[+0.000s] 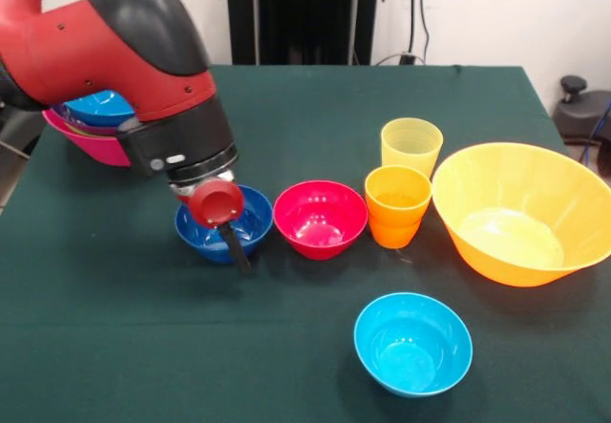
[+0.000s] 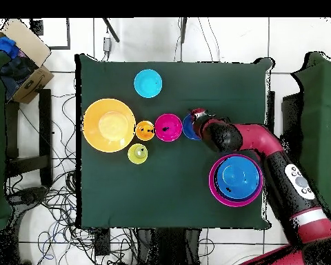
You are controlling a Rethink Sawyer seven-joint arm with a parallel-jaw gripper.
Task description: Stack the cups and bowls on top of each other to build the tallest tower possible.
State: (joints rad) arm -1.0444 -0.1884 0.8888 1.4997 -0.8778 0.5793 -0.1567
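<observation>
With the pincer (image 1: 232, 242) down in the dark blue bowl (image 1: 223, 222), grip unclear, the pick-up seems underway; next comes lifting it onto the tower (image 2: 235, 179).

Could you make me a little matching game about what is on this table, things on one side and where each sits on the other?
1. Small cyan plastic bowl
2. Opaque orange plastic cup
3. Small dark blue plastic bowl
4. Large pink plastic bowl

a. Beneath the robot's tool
b. Alone at the table's front
c. Holds nested bowls
d. Between the red bowl and the large orange bowl

Pairs: 1-b, 2-d, 3-a, 4-c
</observation>
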